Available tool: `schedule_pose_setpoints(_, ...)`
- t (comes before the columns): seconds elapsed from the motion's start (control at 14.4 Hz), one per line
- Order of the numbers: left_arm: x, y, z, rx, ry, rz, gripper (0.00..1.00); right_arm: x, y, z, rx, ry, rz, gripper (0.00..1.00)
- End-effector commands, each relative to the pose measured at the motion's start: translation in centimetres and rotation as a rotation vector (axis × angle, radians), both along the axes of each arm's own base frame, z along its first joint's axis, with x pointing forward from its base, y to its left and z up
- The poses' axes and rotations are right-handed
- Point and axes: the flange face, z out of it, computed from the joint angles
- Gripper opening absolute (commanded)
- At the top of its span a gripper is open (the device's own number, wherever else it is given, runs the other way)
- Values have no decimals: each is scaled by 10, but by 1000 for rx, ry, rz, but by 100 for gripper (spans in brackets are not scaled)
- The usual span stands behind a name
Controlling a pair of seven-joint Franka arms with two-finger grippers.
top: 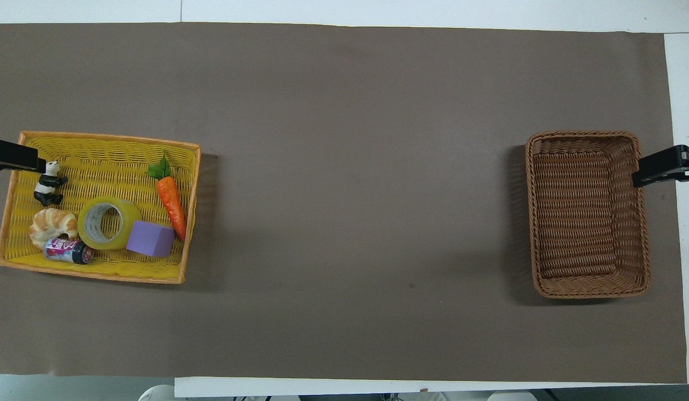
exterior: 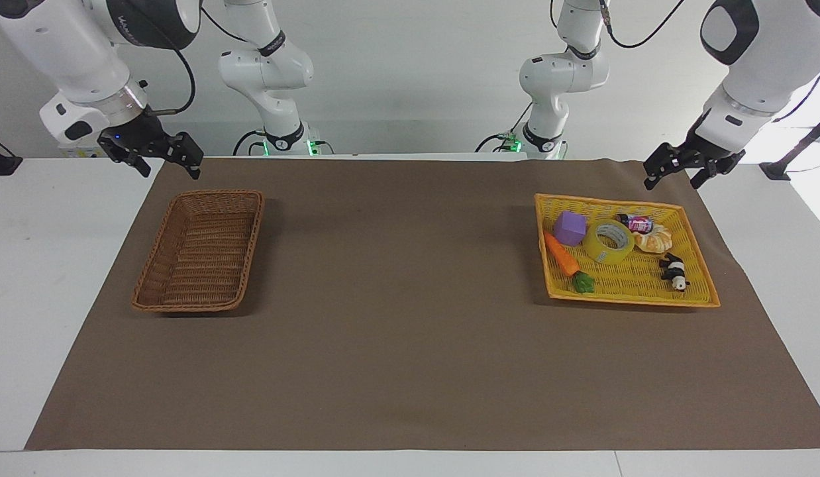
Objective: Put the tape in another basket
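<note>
The tape, a yellow roll with a grey-white core, lies in the flat yellow tray between a purple cube and a croissant. In the overhead view the tape lies flat with its hole facing up. My left gripper hangs open and holds nothing, up in the air by the tray's corner; one of its fingers shows over that corner beside the panda. The brown wicker basket has nothing in it. My right gripper waits open beside the basket.
In the yellow tray also lie a carrot, a panda figure and a small can. A brown mat covers the table between tray and basket.
</note>
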Motion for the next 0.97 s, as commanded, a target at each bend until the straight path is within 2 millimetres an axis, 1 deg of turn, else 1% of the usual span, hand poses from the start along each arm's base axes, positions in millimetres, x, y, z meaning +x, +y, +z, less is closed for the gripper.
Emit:
schedule_pose_setpoints(0.0,-37,23,-67,13,-23,26,100,-7,0,0,2,-1,2,99)
schedule_pose_setpoints(0.14,-31,32,-102,14,-29,-10,100,-7,0,1,1,-3,2,99)
schedule_pose_setpoints(0.28,-31,49,-131,10,9,-16,100,-7,0,1,1,-3,2,99)
schedule_pose_setpoints(0.42,-29,53,-160,7,19,-21,100,-7,0,1,1,-4,2,99)
schedule_pose_setpoints(0.56,-37,51,-188,8,10,-23,100,-7,0,0,2,-1,2,99)
schedule_pose_setpoints(0.62,-43,50,-199,7,18,-26,100,-7,0,0,2,-1,2,99)
schedule_pose_setpoints(0.69,-47,51,-206,7,22,-25,100,-7,0,0,2,-1,2,99)
schedule_pose_setpoints(0.83,-44,49,-212,7,13,-29,100,-7,0,1,1,-3,2,99)
schedule_pose_setpoints(0.9,-43,48,-214,8,7,-31,98,-7,0,1,1,-3,2,99)
